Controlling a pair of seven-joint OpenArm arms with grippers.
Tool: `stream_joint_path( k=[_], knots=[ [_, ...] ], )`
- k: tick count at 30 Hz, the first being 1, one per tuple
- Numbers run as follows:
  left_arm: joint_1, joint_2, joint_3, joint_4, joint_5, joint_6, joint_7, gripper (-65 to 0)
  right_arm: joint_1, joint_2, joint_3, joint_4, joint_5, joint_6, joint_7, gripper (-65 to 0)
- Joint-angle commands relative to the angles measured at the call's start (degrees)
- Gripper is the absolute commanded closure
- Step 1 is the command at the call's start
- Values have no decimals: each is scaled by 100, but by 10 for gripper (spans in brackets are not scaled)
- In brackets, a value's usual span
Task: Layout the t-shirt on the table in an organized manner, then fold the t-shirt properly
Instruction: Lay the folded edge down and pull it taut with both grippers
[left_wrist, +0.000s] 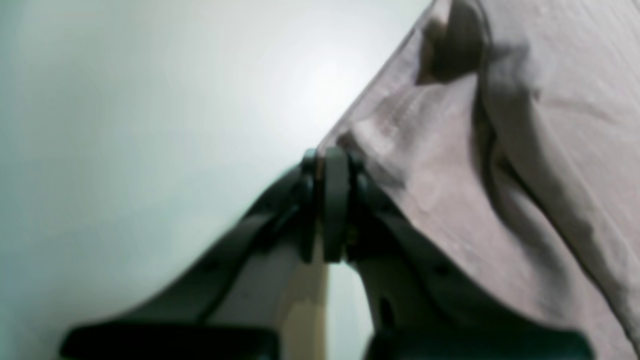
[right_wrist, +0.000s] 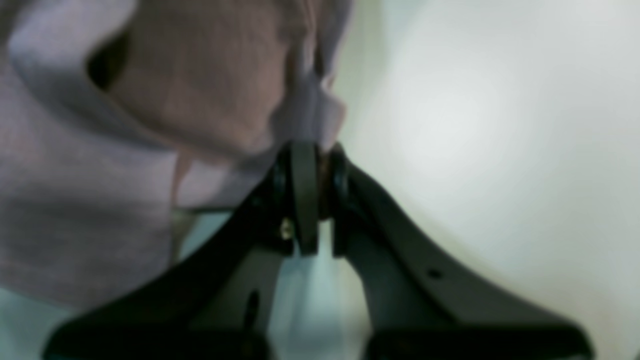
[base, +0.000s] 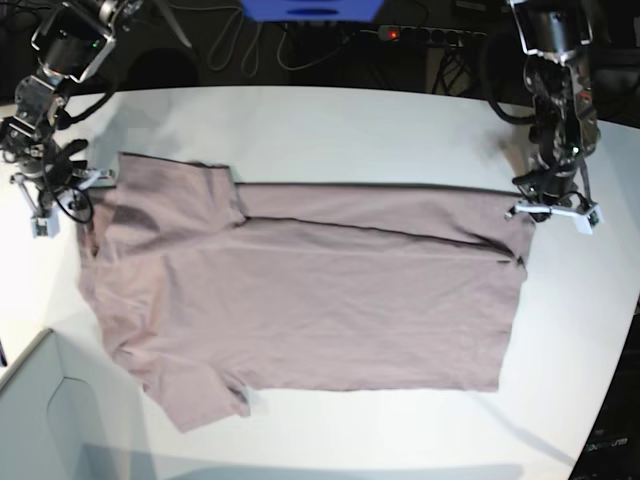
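Observation:
The mauve-pink t-shirt (base: 320, 300) lies spread on the white table (base: 400, 125), with its sleeves toward the left and its hem toward the right. A strip along its far edge is folded over. My left gripper (base: 527, 215) is at the shirt's far right corner. In the left wrist view it (left_wrist: 330, 156) is shut on the t-shirt's edge (left_wrist: 450, 150). My right gripper (base: 85, 200) is at the shirt's far left edge, by the sleeve. In the right wrist view it (right_wrist: 315, 150) is shut on a bunch of the t-shirt (right_wrist: 200, 100).
A pale grey box corner (base: 40, 420) stands at the front left. Cables and a power strip (base: 400, 35) lie behind the table. The table's curved edge (base: 615, 340) runs close to the shirt's hem on the right.

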Motion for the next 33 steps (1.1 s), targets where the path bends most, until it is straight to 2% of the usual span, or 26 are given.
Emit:
stream_joint_path(
  k=[1, 7, 12, 15, 18, 20, 22, 27, 33],
  knots=[
    [6, -79, -23, 304, 3, -23, -135, 0, -13, 107, 26, 330, 84, -23, 138, 0],
    [164, -203, -23, 1183, 3, -23, -117, 0, -153, 81, 26, 1473, 66, -23, 120, 0],
    [-126, -238, -287, 1552, 3, -23, 726, 0, -74, 98, -44, 2018, 66, -23, 120, 0],
    [-601, -238, -507, 1473, 3, -23, 1201, 0, 277, 195, -554, 2045, 57, -23, 94, 0],
    [-1102, -238, -577, 1192, 64, -23, 1474, 0, 691, 362, -1161, 1851, 57, -23, -451, 0],
    [-1322, -246, -577, 955, 64, -23, 1500, 0, 1025, 441, -1451, 1614, 57, -23, -961, 0],
    [-1427, -246, -577, 788, 64, -23, 1509, 0, 1227, 467, -1512, 1271, 48, -23, -1164, 0],
    [-1357, -246, -577, 691, 64, -23, 1509, 0, 1130, 485, -1512, 770, 48, -23, -1146, 0],
    [-689, -246, -586, 744, 38, -23, 1456, 0, 506, 599, -1504, 990, 48, -23, -1032, 0]
  ],
)
